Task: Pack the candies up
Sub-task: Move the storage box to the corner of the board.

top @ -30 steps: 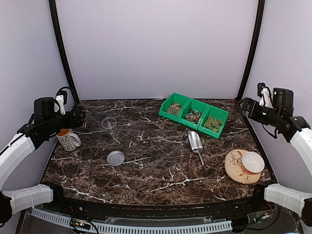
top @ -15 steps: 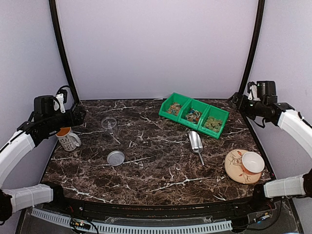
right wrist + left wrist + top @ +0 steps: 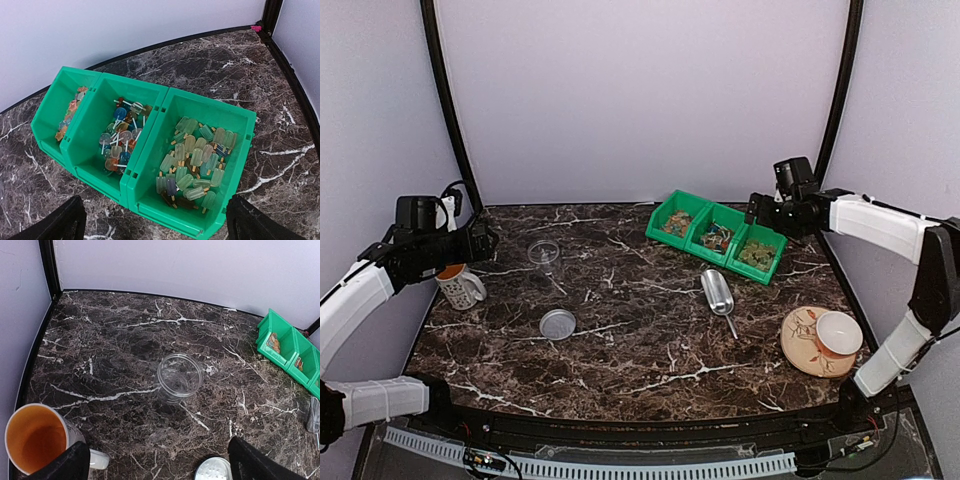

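The candies (image 3: 192,160) lie in the green three-compartment bin (image 3: 165,97) at the far right of the table (image 3: 640,350). Pale green pieces fill the right compartment and mixed colours the middle one. The left one, half hidden by its wall, appears to hold orange pieces. The right gripper (image 3: 157,225) hovers above the bin, jaws spread wide, holding nothing. The left gripper (image 3: 160,465) hangs near the mug (image 3: 35,437), likewise released and empty. The metal scoop (image 3: 720,291) lies just in front of the bin.

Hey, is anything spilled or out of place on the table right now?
Nothing stands out. The candies all sit inside the green bins, none on the table; the clear jar stands upright, a lid lying nearby.
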### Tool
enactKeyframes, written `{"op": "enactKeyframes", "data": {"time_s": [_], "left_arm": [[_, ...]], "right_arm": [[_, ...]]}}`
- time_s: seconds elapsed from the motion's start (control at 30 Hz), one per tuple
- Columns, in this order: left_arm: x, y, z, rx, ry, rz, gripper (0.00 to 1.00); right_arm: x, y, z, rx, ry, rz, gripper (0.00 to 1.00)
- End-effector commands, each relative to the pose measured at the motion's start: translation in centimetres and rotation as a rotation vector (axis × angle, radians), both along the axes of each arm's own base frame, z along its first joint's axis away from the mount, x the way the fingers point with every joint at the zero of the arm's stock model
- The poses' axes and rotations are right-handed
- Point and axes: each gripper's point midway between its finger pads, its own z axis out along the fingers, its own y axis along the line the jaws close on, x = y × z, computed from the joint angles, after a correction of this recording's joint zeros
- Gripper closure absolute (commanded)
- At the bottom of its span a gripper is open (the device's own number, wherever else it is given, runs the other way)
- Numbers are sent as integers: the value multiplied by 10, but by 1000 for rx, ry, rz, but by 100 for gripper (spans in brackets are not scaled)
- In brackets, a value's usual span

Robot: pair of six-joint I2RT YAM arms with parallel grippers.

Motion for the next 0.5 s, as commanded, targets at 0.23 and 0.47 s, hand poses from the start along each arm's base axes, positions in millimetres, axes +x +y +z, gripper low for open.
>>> {"op": "enactKeyframes", "data": {"time_s": [0.23, 0.47], "left_arm": [[-12, -13, -9, -14, 16, -65, 1], [-13, -15, -15, -27, 33, -65, 1]], "right_arm": [[59, 13, -15, -13, -51, -135, 3], [76, 16, -47, -24, -4, -179, 8]]}}
